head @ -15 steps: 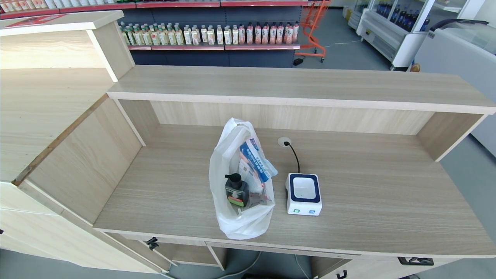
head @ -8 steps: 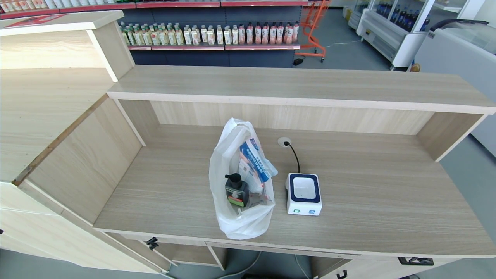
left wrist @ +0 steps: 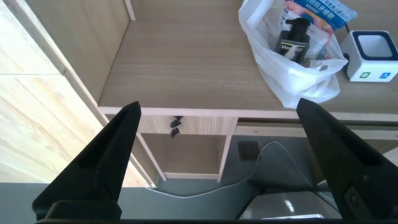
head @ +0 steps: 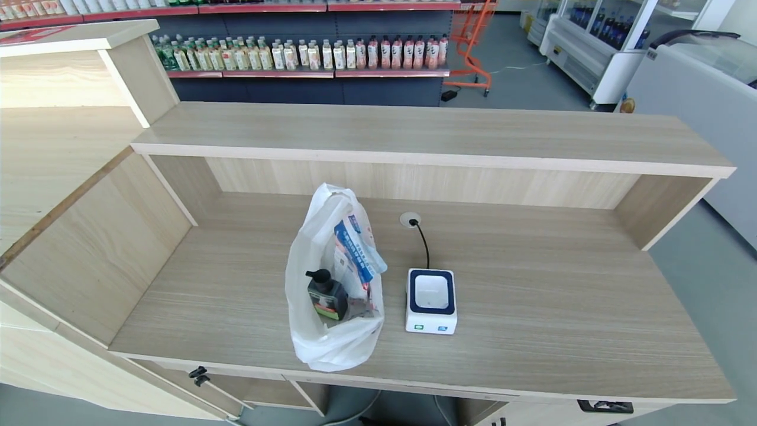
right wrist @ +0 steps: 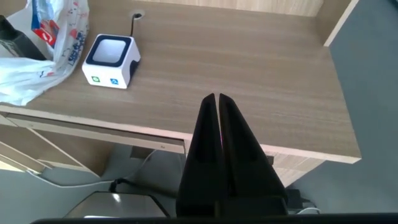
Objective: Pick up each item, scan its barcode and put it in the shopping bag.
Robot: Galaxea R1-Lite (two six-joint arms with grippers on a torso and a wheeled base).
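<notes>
Left tool (left wrist: 217, 106) with dark fingers (left wrist: 99, 168) spread wide, empty, off the worktop (left wrist: 186, 68) near edge around 7 o'clock, right tool (right wrist: 216, 99) pressed flat together, empty, around 5 o'clock

The shopping bag (head: 304, 331) is sitting on the tabletop (head: 562, 307), near the front edge and a bit left of the middle, and the scanner (head: 431, 300) is sitting just beside it on the right, not touching it. A pump bottle (head: 326, 294) is standing inside the bag at the front, and a packet (head: 356, 248) is leaning behind it, sticking up out of the bag. A cable (head: 423, 244) is running from the back of the scanner to a hole (head: 410, 220) farther back in the tabletop, and a raised ledge (head: 414, 133) is running along behind it all.
</notes>
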